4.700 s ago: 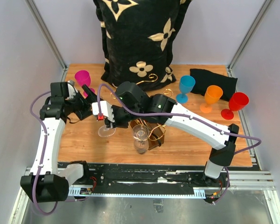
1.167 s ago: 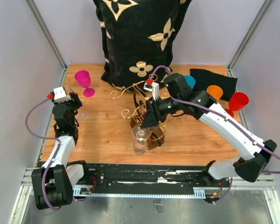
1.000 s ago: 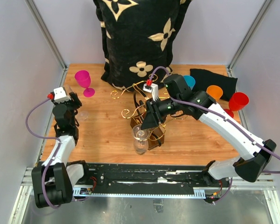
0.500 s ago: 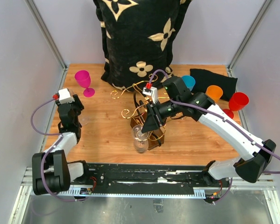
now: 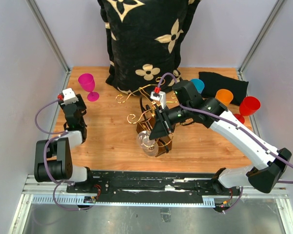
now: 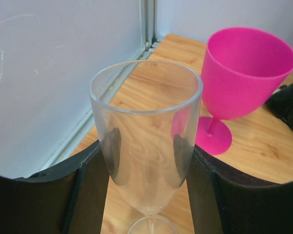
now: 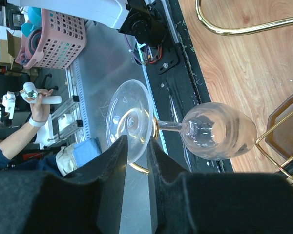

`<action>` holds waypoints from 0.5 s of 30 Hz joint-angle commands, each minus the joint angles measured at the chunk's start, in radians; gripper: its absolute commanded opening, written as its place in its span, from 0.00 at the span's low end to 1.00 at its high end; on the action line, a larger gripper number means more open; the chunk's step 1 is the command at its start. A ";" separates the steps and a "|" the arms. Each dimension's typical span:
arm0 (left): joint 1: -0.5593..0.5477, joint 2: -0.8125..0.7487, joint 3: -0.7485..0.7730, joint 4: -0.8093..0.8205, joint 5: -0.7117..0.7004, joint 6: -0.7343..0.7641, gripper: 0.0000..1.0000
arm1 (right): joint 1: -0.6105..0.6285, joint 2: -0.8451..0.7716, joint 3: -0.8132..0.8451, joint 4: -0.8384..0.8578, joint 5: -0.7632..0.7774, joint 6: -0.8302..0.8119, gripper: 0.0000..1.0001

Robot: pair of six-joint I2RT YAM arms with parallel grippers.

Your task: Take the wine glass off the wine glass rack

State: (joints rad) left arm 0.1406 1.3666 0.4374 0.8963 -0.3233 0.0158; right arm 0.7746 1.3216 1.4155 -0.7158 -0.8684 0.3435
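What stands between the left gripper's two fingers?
A clear wine glass, upright, fills the gap between the left gripper's fingers. The pink glass stands behind it. The left wrist view shows this.

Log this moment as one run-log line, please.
right gripper: closing on wine glass foot | wine glass: hanging on wine glass rack | left gripper: around clear glass

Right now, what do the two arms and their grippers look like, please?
Both the left arm and right arm have white links, black joints and a purple cable. Each wrist carries a small white box with a red plug. The left gripper and right gripper have black fingers.
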 commanded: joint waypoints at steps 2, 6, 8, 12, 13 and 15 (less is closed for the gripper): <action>-0.001 0.060 0.064 0.149 -0.043 0.033 0.29 | -0.001 -0.024 0.002 -0.002 -0.045 -0.008 0.22; -0.001 0.094 0.073 0.184 -0.063 0.049 0.32 | -0.001 -0.018 -0.001 -0.002 -0.057 -0.008 0.22; -0.001 0.102 0.074 0.195 -0.068 0.050 0.33 | -0.001 -0.014 0.000 -0.002 -0.060 -0.008 0.21; -0.001 0.114 0.069 0.216 -0.074 0.045 0.38 | 0.000 -0.002 0.003 0.003 -0.058 -0.007 0.04; -0.002 0.112 0.065 0.216 -0.073 0.040 0.39 | 0.000 0.000 0.003 0.004 -0.055 -0.008 0.01; -0.002 0.107 0.055 0.216 -0.070 0.026 0.41 | -0.001 0.006 0.006 0.004 -0.054 -0.007 0.01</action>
State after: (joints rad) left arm 0.1406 1.4780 0.4854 1.0245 -0.3702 0.0479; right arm 0.7746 1.3220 1.4155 -0.7143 -0.9184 0.3477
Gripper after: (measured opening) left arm 0.610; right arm 0.027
